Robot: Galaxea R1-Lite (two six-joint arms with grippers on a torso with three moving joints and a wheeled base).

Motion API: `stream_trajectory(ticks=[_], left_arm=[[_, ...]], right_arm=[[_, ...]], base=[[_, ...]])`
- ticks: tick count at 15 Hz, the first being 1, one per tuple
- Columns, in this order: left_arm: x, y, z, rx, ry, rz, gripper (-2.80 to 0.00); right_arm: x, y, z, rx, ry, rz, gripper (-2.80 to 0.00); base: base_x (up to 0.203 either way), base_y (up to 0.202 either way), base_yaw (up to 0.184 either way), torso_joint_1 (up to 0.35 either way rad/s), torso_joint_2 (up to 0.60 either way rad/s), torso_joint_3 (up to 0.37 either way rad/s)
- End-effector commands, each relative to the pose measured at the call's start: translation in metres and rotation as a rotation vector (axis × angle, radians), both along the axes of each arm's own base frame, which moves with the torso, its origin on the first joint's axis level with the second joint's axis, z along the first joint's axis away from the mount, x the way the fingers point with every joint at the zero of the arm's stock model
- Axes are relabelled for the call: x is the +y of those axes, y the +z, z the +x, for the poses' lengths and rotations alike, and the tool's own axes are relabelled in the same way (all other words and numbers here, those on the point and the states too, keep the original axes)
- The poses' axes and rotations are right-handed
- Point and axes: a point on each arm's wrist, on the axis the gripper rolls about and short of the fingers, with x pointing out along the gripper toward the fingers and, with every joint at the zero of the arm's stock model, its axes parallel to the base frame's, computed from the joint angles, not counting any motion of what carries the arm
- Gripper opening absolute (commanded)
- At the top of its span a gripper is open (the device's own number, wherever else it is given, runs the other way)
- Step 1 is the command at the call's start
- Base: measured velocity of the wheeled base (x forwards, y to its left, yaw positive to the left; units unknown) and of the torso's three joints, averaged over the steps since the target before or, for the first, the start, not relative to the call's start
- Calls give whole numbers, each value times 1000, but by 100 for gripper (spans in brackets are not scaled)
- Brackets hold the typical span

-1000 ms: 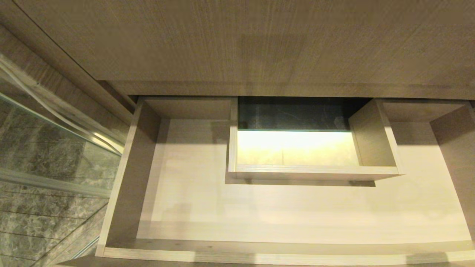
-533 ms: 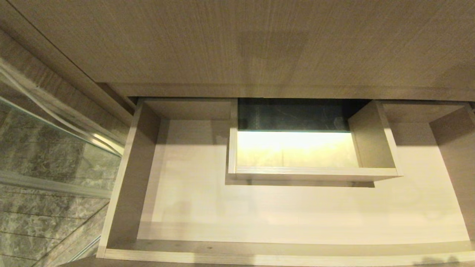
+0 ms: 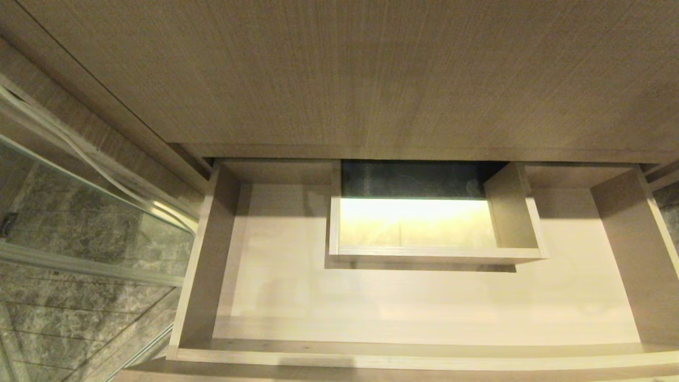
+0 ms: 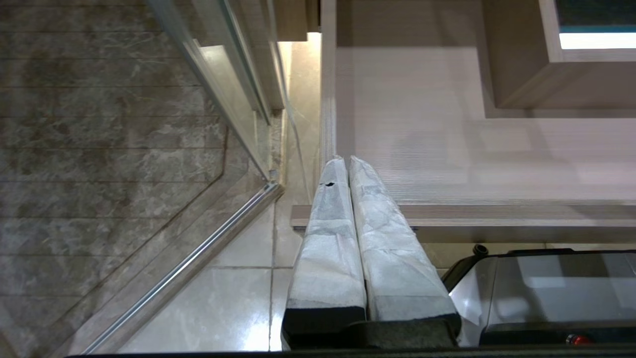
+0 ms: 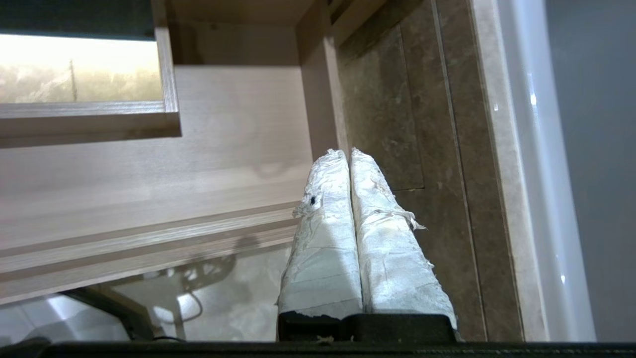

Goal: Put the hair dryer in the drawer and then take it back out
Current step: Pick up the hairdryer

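The head view now sits farther back and higher over the drawer: the whole scene shrinks a little and slides down and toward the middle of the picture. More of the drawer's right wall shows, its front part still cut off, with a strip of grey stone floor beyond it. More of the wood panel above the drawer fills the top, and more of the glass door shows on the left

Glass shower panel beside marble floor; wood-grain cabinet front.
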Motion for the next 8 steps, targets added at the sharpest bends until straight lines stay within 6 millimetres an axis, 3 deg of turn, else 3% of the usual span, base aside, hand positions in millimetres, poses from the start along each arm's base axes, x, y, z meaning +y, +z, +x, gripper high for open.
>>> stream_trajectory(ticks=[1, 5, 8], left_arm=[[0, 0, 0, 1, 0, -1, -280], [0, 0, 0, 2, 0, -1, -280], [0, -1, 0, 2, 0, -1, -280]], right_arm=[[1, -3, -8, -20, -1, -5, -280], [2, -3, -13, -45, -3, -4, -280], [2, -2, -17, -67, -30, -11, -280]], base=[[0, 0, 0, 36, -95, -39], [0, 0, 0, 34, -53, -20], [0, 0, 0, 201, -373, -171]])
